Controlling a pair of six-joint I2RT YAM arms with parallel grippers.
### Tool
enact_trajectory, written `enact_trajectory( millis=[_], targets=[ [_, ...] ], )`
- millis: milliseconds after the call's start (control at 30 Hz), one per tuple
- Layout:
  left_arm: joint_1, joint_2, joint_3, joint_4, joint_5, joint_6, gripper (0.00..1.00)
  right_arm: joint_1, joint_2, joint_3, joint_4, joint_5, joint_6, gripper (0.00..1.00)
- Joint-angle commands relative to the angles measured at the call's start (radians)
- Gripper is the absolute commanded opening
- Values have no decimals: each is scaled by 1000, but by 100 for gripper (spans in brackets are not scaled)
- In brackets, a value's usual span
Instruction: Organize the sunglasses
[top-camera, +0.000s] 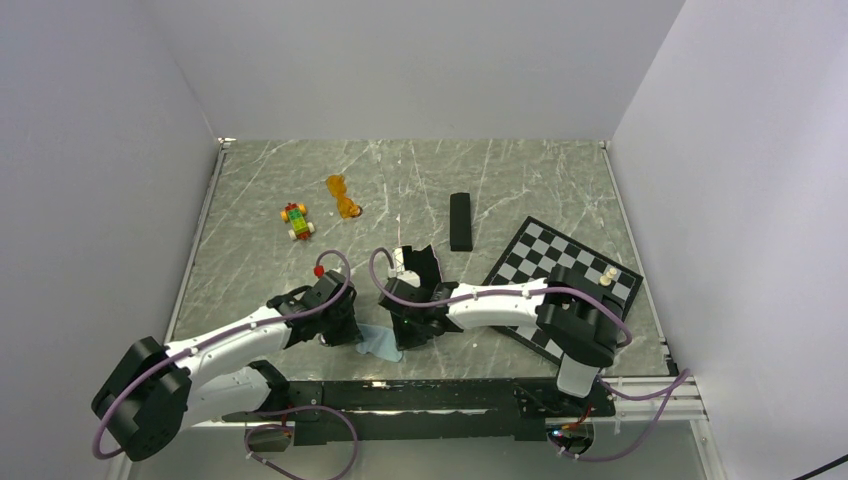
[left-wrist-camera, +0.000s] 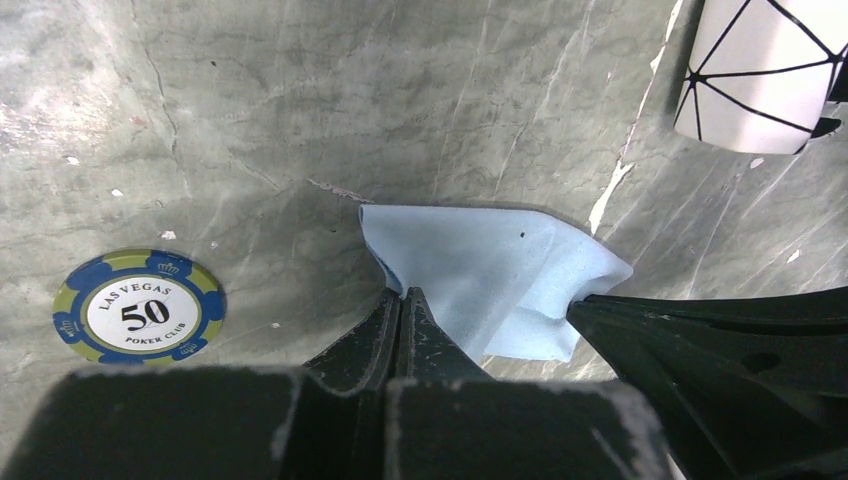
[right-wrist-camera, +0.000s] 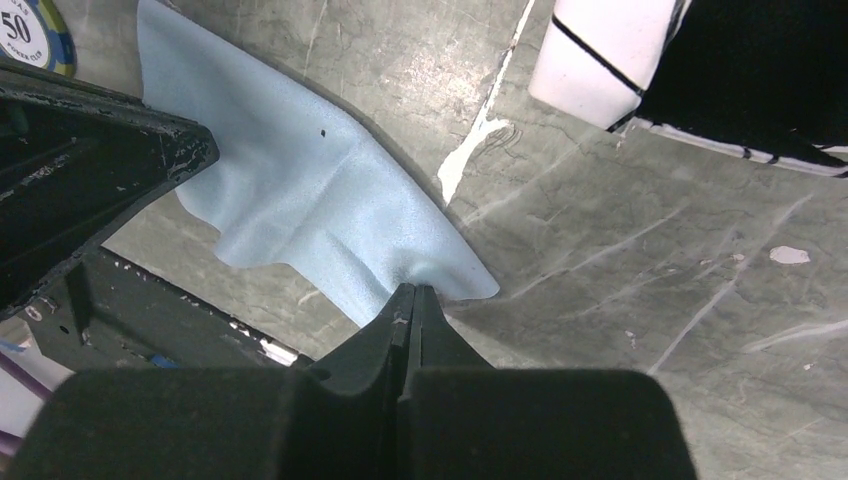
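Top external: orange translucent plastic sunglasses (top-camera: 343, 196), two rounded lobes, are seen upper left of centre on the grey veined marble table (top-camera: 560, 180), well apart from both jaws. Jaws of left gripper (left-wrist-camera: 401, 296) and right gripper (right-wrist-camera: 412, 292) are each clamped together on a wrinkled pale blue cloth (left-wrist-camera: 490, 270), low centre.

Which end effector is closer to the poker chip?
Left. The left end effector is close beside the chip. The right end effector is farther away, with the cloth between it and the chip.
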Motion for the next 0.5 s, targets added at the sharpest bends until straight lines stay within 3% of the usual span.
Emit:
enact_trajectory(
  millis=[0,467],
  targets=[
    [-8,-7,-25,-23,-28,12,0,7,10,30,-7,68,-14,0],
    [-21,-103,13,-44,-28,35,0,18,-92,1,32,139,-51,0]
  ],
)
